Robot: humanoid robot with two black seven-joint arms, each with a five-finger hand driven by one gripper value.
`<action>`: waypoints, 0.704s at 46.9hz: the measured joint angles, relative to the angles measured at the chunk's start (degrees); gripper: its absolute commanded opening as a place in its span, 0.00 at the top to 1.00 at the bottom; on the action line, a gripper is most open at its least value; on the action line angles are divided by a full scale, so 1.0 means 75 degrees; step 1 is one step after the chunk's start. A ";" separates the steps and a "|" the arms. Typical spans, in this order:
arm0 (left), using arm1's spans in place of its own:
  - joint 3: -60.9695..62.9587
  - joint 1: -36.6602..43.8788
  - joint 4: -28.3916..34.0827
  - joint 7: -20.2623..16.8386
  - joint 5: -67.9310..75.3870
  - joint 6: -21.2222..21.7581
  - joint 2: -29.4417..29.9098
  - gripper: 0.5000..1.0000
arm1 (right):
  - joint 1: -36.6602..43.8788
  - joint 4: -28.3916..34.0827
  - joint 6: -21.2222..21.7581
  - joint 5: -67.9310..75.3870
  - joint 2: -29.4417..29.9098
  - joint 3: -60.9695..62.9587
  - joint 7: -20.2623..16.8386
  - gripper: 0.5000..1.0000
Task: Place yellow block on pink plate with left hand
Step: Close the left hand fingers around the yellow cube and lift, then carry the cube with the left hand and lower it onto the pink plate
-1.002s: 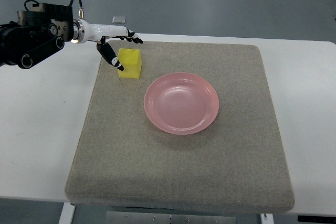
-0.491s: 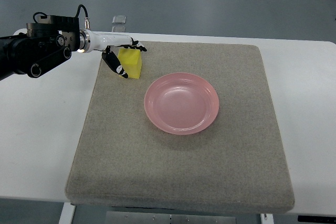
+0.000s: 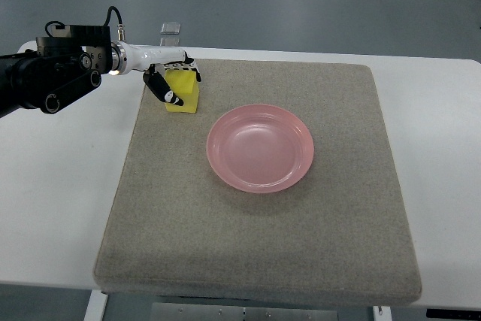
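Checking progress, near to far. Nearest: bare grey mat (image 3: 255,253) on white worktop (image 3: 60,208), nothing on that part.

Mid: pink plate (image 3: 260,148) sits on mat, empty. Placement not done.

Far left corner of mat: yellow block (image 3: 183,90) sits on mat, not visibly lifted. Well apart from plate, up and to the left of it.

Left robot hand (image 3: 170,80) reaches in from the picture's left on a white forearm and is at the block. Dark fingers (image 3: 167,92) curl round its left face, others lie over the top edge, so it appears to be pinching the block. How firm the grip is, can't tell from this angle.

Right arm not in view.

Status: approach done, grasp apparently made or closing. Left to do: lift, carry right and nearer to plate, set down, release. Est. early stage, well under half.
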 measured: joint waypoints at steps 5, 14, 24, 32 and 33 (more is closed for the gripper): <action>-0.0005 -0.0011 0.0000 -0.0007 -0.0009 0.0008 0.0000 1.00 | 0.0000 0.0000 0.0000 0.0002 0.0000 0.0000 -0.0001 0.15; -0.0106 -0.0074 0.0040 -0.0009 -0.0067 0.0009 -0.0009 1.00 | 0.0000 0.0000 0.0000 0.0003 0.0000 0.0000 -0.0002 0.15; -0.0535 -0.0185 -0.0559 -0.0002 -0.0092 0.0033 -0.0002 1.00 | 0.0000 0.0000 0.0000 -0.0001 0.0000 0.0000 -0.0004 0.15; -0.0688 -0.0409 -0.1258 -0.0002 -0.0080 0.0352 0.0019 1.00 | 0.0000 0.0000 -0.0004 -0.0001 0.0000 0.0000 -0.0005 0.15; -0.0702 -0.0439 -0.1373 -0.0004 -0.0077 0.0377 0.0023 1.00 | 0.0001 0.0000 -0.0004 -0.0001 0.0000 0.0000 -0.0005 0.15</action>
